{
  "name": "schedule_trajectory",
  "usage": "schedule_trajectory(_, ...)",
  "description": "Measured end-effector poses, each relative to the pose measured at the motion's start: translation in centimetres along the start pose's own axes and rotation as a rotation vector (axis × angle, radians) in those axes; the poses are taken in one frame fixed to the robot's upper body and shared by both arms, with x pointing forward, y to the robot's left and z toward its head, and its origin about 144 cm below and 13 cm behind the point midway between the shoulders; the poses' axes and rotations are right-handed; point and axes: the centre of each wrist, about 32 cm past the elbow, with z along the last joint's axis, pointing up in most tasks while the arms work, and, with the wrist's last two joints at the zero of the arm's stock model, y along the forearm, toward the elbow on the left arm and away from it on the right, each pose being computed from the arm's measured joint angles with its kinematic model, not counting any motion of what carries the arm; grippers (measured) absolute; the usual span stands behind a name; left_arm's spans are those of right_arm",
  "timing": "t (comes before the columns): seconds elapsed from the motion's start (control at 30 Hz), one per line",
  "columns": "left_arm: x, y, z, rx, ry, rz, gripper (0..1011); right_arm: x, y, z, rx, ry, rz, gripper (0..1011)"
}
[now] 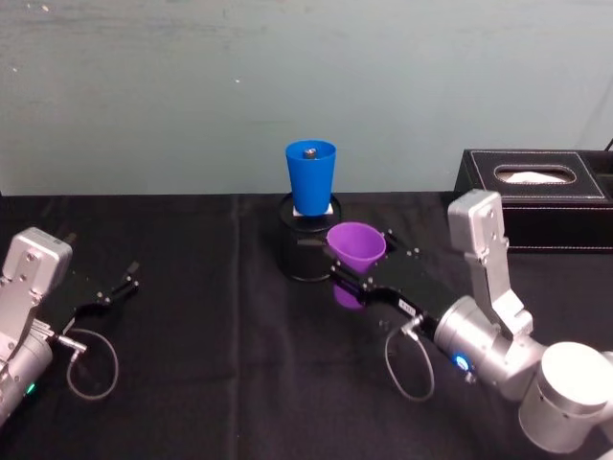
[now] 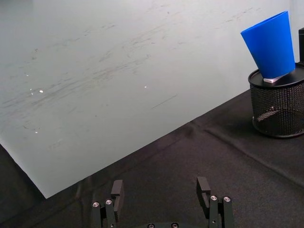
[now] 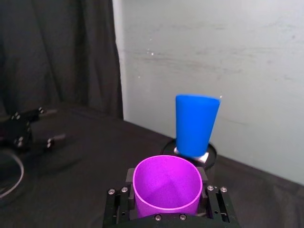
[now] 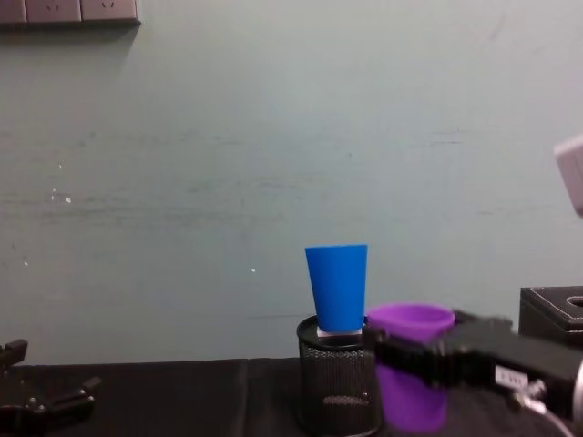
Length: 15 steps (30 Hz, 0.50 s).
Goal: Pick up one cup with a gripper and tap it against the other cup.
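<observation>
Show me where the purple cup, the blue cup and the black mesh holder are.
purple cup [image 1: 356,245], head view, on its outer wall below the rim.
blue cup [image 4: 337,287], chest view, middle of its side wall.
black mesh holder [image 2: 278,111], left wrist view, on its mesh wall.

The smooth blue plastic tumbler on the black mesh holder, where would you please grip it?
Grip the smooth blue plastic tumbler around its upper wall, coming in level from the front. It stands upright atop the black wire-mesh pen holder, widening upward, so the side wall is exposed.
</observation>
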Motion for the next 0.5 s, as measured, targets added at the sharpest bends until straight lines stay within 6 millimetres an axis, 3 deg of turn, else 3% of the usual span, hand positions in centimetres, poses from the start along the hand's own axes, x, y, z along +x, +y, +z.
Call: schedule_trajectory(0.5, 0.0, 0.0, 0.0, 0.000, 0.000, 0.000, 1000, -1.2, -1.4, -4.2, -0.021, 0.039, 0.037, 734)
